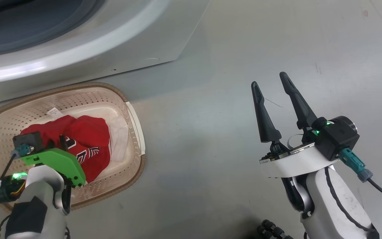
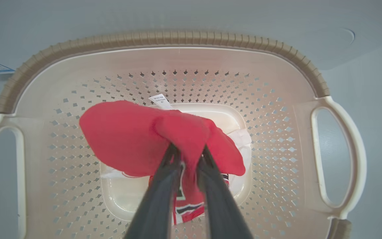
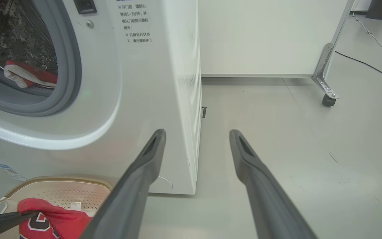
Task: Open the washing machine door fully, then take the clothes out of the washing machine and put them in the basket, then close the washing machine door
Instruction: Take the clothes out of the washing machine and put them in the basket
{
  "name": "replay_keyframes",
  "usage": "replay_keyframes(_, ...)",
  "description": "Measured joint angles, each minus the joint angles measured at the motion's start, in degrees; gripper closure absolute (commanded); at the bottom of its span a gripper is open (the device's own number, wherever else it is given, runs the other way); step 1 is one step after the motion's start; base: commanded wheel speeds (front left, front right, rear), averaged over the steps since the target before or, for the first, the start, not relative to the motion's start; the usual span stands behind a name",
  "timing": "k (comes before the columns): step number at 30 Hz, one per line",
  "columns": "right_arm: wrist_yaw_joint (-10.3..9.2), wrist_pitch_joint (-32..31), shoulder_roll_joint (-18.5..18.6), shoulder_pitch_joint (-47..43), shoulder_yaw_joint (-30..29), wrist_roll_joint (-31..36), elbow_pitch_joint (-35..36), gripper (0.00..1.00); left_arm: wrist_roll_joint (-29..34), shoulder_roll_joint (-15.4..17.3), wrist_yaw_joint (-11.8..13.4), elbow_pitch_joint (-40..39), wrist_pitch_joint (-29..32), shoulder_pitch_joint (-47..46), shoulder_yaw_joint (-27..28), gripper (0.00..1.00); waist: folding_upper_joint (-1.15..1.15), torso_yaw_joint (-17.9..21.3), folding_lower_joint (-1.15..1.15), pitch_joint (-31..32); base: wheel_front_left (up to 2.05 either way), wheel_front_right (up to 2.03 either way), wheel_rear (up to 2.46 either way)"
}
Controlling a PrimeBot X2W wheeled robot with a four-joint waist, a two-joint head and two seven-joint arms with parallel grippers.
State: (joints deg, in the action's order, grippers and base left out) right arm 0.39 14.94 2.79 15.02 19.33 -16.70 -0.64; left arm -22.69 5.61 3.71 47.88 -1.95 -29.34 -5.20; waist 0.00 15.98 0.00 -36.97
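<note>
The cream basket [image 1: 134, 113] sits on the floor in front of the white washing machine [image 1: 78, 56]. Red clothes [image 1: 88, 132] with black-and-white lettering lie in it over white fabric [image 1: 119, 139]. My left gripper [image 2: 188, 151] hangs over the basket [image 2: 177, 39], its fingers close together with a fold of the red clothes [image 2: 121, 132] pinched between them. More red and white clothes [image 3: 28, 74] lie in the drum behind the grey gasket [image 3: 68, 83]. My right gripper [image 1: 269, 79] is open over bare floor to the right. The washing machine door is out of view.
Grey floor stretches right of the machine. A white panel on a metal leg with a caster wheel [image 3: 325, 99] stands behind, with a cable [image 3: 370, 66] on the floor beyond. A dark ribbed hose [image 1: 270, 229] shows by my base.
</note>
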Motion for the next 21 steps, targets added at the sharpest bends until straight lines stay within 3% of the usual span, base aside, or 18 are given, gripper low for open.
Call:
replay_keyframes(16, -0.04, 0.00, 0.01, -0.05, -1.36, 0.75, -1.97, 0.00, -0.79, -1.22, -2.32, 1.05, -10.88, -1.80, 0.64, 0.00, 0.00, -2.73, 0.00, 3.94, 0.00, 0.00, 0.00)
replay_keyframes(21, -0.04, 0.00, 0.02, -0.30, -2.57, 2.10, -2.76, 0.00, 0.23, -1.74, -3.30, -0.49, -11.87, -2.32, -0.55, 0.00, 0.00, -4.43, 0.00, 5.75, 0.00, 0.00, 0.00)
